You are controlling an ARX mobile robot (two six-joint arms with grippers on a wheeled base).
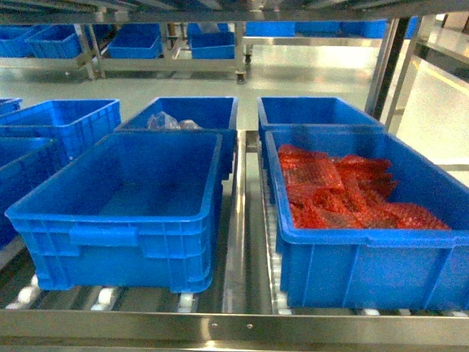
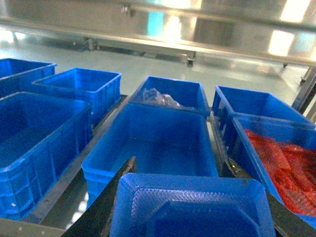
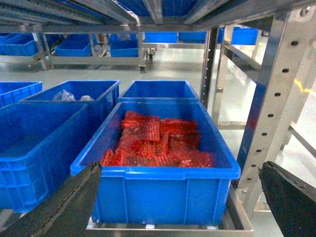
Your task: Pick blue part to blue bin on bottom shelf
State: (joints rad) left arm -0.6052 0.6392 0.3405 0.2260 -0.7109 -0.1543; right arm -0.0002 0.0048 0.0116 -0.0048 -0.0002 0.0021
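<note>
In the left wrist view a blue moulded part (image 2: 190,207) with a textured, stepped face fills the space between two black fingers; my left gripper (image 2: 182,170) is shut on it. It hangs in front of and above an empty blue bin (image 2: 158,143), which is the front left bin (image 1: 124,205) on the bottom shelf (image 1: 234,326) in the head view. My right gripper (image 3: 180,168) stands wide open with nothing held, facing a bin of red parts (image 3: 158,143). Neither gripper shows in the head view.
The bin of red mesh-wrapped parts (image 1: 352,191) sits at front right, across the centre divider rail (image 1: 238,242). Behind stand more blue bins, one holding clear plastic bags (image 1: 172,121). More bins are at the left (image 1: 58,121). A perforated steel upright (image 3: 276,98) stands at the right.
</note>
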